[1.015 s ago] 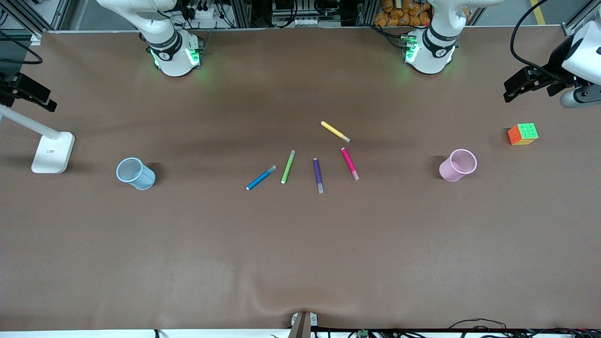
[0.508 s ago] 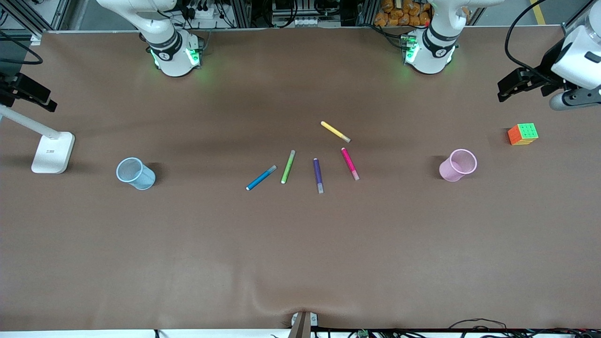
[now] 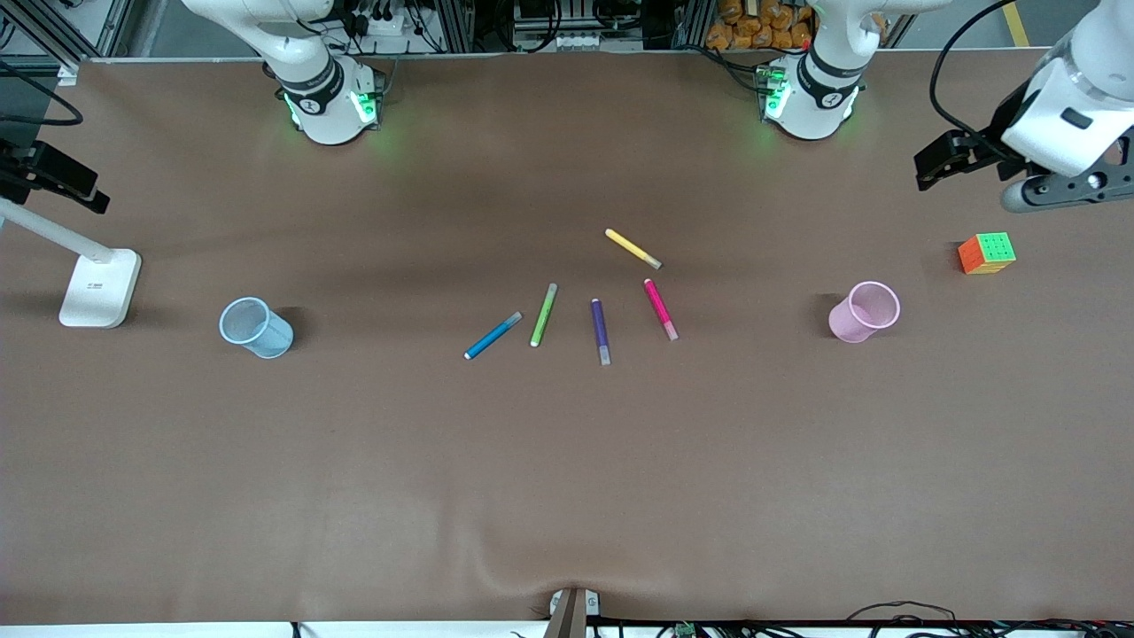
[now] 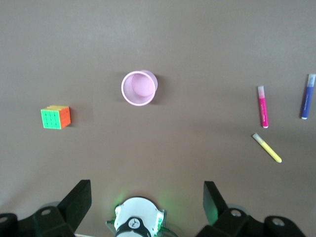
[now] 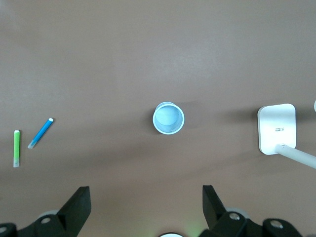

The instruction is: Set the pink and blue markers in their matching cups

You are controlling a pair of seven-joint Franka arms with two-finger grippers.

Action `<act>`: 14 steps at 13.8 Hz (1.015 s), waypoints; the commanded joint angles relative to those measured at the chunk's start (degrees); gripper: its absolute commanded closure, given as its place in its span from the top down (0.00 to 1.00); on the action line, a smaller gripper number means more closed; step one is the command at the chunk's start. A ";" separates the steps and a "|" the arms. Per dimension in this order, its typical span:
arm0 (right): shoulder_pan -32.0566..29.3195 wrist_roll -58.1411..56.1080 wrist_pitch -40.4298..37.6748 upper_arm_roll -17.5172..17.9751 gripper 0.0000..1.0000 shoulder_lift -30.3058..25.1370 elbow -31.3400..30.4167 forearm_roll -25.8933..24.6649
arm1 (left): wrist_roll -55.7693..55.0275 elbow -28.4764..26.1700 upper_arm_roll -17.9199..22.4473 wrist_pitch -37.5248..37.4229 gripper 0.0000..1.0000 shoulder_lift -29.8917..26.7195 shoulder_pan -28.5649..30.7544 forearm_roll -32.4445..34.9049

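The pink marker point(image 3: 660, 309) and blue marker point(image 3: 493, 336) lie flat at mid-table among other pens. The pale pink cup point(image 3: 864, 312) stands toward the left arm's end, the pale blue cup point(image 3: 256, 327) toward the right arm's end. My left gripper point(image 4: 145, 190) is open and empty, high over the left arm's end; its view shows the pink cup point(image 4: 139, 88) and pink marker point(image 4: 263, 106). My right gripper point(image 5: 145, 197) is open and empty, high over the right arm's end; its view shows the blue cup point(image 5: 168, 118) and blue marker point(image 5: 40, 133).
A lime-green pen point(image 3: 543, 315), a purple pen point(image 3: 601, 330) and a yellow pen point(image 3: 633, 248) lie by the markers. A colour cube point(image 3: 986, 252) sits beside the pink cup. A white lamp base point(image 3: 99, 288) stands beside the blue cup.
The left arm's hand has shifted a little toward the table's middle. The right arm, markers and cups have not moved.
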 commanded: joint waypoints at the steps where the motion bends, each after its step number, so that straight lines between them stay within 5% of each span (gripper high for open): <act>1: -0.63 -0.89 -0.22 0.04 1.00 0.09 0.28 0.65 | -1.46 0.49 -0.89 -1.57 1.00 1.13 -0.09 -0.81; 14: -1.15 -0.71 -0.22 0.04 1.00 0.97 0.28 1.18 | -4.71 -3.99 -3.62 -1.58 1.00 5.00 0.09 -1.52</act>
